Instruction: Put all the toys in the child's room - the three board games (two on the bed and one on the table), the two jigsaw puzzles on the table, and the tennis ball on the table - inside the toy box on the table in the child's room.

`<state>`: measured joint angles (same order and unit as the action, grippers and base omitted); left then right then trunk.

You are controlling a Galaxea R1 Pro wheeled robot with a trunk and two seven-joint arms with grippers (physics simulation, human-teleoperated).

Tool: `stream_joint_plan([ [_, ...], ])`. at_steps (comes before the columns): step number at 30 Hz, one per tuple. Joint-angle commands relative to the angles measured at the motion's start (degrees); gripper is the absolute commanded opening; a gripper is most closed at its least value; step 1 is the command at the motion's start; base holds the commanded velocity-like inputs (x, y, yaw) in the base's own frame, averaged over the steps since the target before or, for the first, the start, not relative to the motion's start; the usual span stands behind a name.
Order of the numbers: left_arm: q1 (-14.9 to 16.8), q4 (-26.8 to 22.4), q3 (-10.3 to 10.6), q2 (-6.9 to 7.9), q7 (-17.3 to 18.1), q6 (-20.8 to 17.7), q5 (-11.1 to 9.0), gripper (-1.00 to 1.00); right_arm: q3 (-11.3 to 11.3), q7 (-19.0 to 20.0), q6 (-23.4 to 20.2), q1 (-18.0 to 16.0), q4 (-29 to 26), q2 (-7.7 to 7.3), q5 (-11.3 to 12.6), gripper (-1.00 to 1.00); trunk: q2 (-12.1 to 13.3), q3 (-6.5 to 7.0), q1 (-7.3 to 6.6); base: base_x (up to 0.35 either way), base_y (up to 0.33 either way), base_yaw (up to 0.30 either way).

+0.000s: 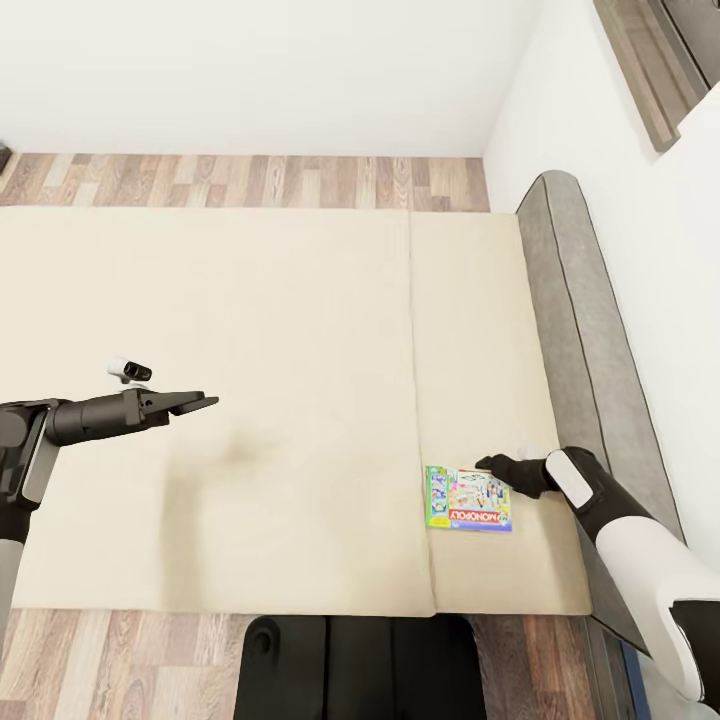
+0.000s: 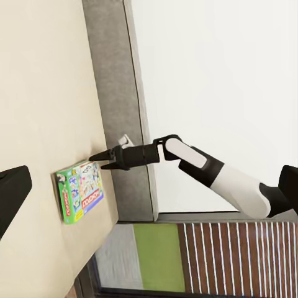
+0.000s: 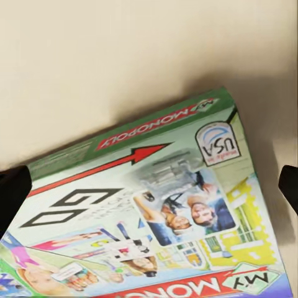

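At about five o'clock in the head view, the board game (image 1: 469, 498) lies flat near the bed's (image 1: 300, 330) front edge; the right gripper (image 1: 492, 464), fingers spread, reaches its far edge, likely to straddle it. At nine o'clock the left gripper (image 1: 195, 404) hovers clear, fingers spread apart

The long low bed with a plain beige mattress (image 1: 250, 400) and a grey padded headboard (image 1: 580, 340) carries one flat rectangular printed cardboard Monopoly game box (image 1: 469, 498), lying face up directly below the right gripper's (image 1: 487, 464) spread jaws, near the headboard.
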<state>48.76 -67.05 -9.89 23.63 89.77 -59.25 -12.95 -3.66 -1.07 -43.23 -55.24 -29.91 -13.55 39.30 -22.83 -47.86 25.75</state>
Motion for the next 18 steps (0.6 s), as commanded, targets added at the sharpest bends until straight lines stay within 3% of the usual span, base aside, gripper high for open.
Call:
stream_joint_plan([
  [1,0.02,-0.01,0.03,0.02,0.23,-0.61,0.03,1.00,-0.40,0.58,-0.10,0.00,0.07,-0.08,0.14,1.00,-0.09,-0.06,0.03,0.000,0.000,0.000],
  [18,0.02,0.01,0.03,0.02,0.23,-0.61,0.03,1.00,-0.72,1.86,1.54,0.13,2.46,0.21,-0.26,1.00,-0.09,-0.04,0.03,0.000,0.000,0.000],
])
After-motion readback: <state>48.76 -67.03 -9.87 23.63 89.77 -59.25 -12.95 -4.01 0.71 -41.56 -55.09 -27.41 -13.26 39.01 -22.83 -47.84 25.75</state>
